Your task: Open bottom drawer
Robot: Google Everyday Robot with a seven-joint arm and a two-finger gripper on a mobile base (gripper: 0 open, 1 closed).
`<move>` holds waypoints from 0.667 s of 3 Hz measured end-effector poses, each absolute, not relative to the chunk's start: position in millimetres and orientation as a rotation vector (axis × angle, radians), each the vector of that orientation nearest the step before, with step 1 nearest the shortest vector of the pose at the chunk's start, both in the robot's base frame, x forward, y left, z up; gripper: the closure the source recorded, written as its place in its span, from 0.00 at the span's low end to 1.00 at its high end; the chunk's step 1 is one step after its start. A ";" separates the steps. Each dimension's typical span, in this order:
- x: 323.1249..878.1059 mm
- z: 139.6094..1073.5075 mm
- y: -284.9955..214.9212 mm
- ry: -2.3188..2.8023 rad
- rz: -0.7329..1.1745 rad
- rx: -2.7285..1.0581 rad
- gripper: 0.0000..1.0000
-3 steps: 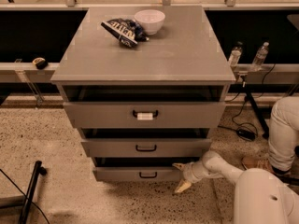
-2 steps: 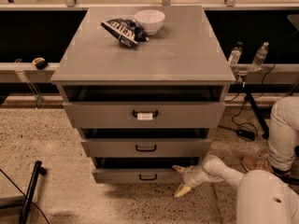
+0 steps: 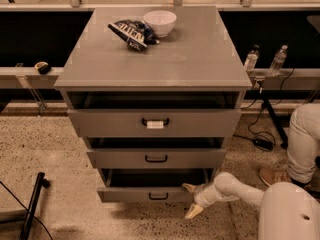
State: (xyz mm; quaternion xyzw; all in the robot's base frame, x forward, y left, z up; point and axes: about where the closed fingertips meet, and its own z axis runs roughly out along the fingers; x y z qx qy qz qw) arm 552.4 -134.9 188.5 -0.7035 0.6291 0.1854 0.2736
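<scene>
The bottom drawer [image 3: 135, 194] is the lowest and narrowest grey front of the cabinet, with a small black loop handle [image 3: 158, 196]. It stands slightly pulled out, with a dark gap above its front. My gripper [image 3: 191, 200] is at the right end of that front, to the right of the handle. Its cream fingers are spread, one fingertip [image 3: 188, 187] at the front's top edge and the other below the bottom edge. It holds nothing. My white arm [image 3: 235, 189] reaches in from the lower right.
The middle drawer [image 3: 156, 158] and the top drawer [image 3: 155, 122], which has a white tag, are also slightly out. A white bowl [image 3: 160, 22] and a snack bag [image 3: 131, 33] sit on top. A person's leg [image 3: 305, 144] stands at the right, and a black stand [image 3: 31, 204] at the lower left.
My gripper has moved toward the camera at the drawer's right end. The bottom drawer front has come out a little further.
</scene>
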 end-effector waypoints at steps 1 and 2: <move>548.9 188.6 -133.0 1.688 0.501 -1.898 0.07; 548.9 188.6 -133.0 1.688 0.502 -1.898 0.00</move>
